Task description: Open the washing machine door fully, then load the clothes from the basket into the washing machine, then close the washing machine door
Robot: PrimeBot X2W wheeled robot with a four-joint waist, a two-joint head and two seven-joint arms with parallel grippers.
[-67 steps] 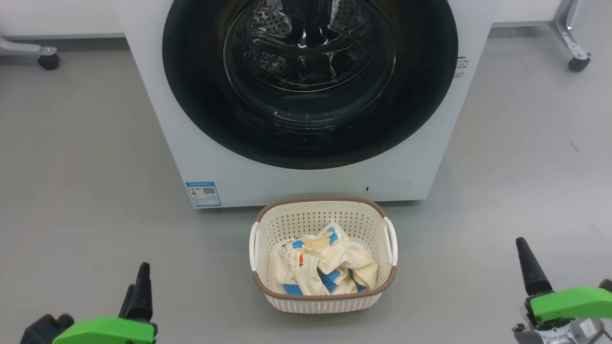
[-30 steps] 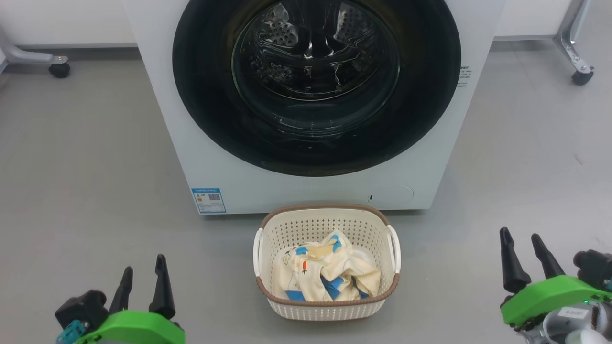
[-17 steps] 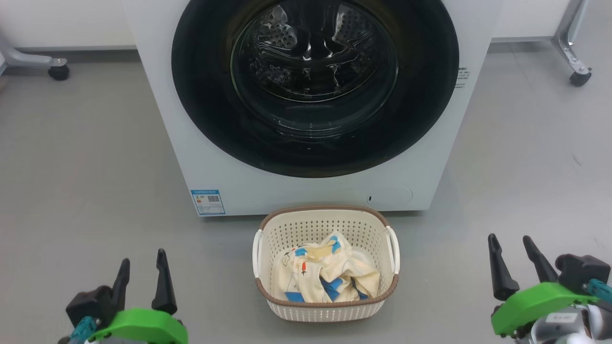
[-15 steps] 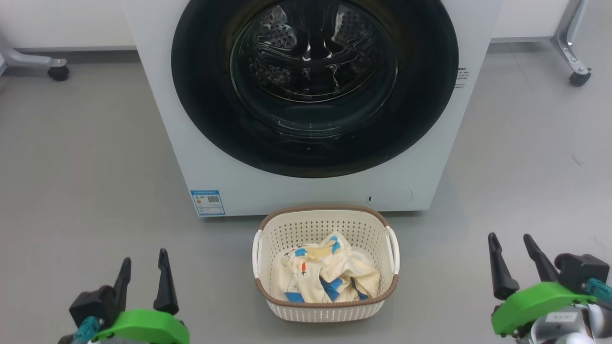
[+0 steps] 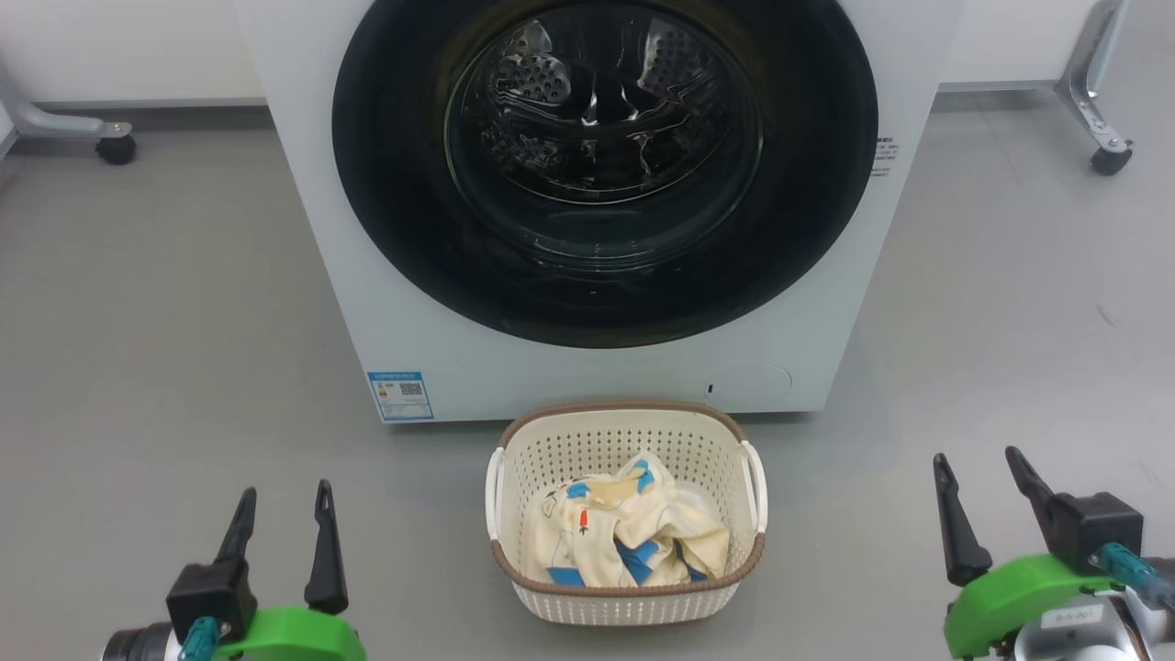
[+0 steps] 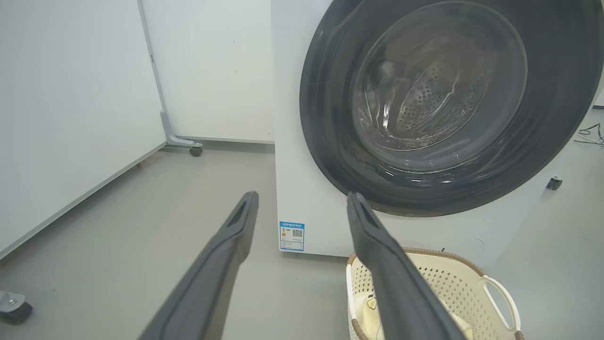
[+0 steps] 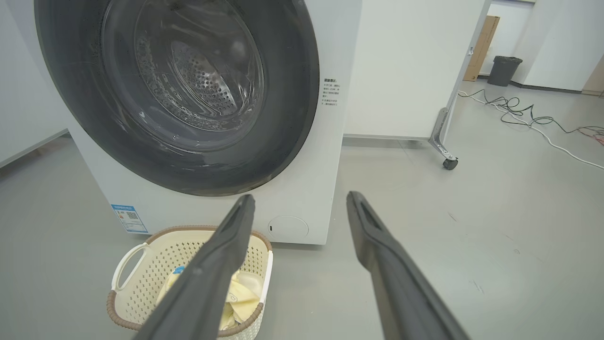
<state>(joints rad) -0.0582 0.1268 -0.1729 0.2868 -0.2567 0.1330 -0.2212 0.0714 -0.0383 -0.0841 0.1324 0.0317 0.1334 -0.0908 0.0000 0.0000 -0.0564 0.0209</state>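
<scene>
Washing machine door (image 5: pixel 601 184) shut, top cropped; basket (image 5: pixel 624 608) partly hides clothes (image 5: pixel 624 542)

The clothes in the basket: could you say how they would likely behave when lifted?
The clothes lie crumpled in folds, so they are probably floppy and would drape from a pinch. They look thin, so likely light.

The left gripper (image 5: pixel 285 491) has its two dark fingers (image 5: pixel 323 551) spread wide, pointing up, holding nothing. The right gripper (image 5: pixel 975 456) is spread the same way. A green cover (image 5: pixel 294 635) sits just behind the left gripper's fingers.
</scene>
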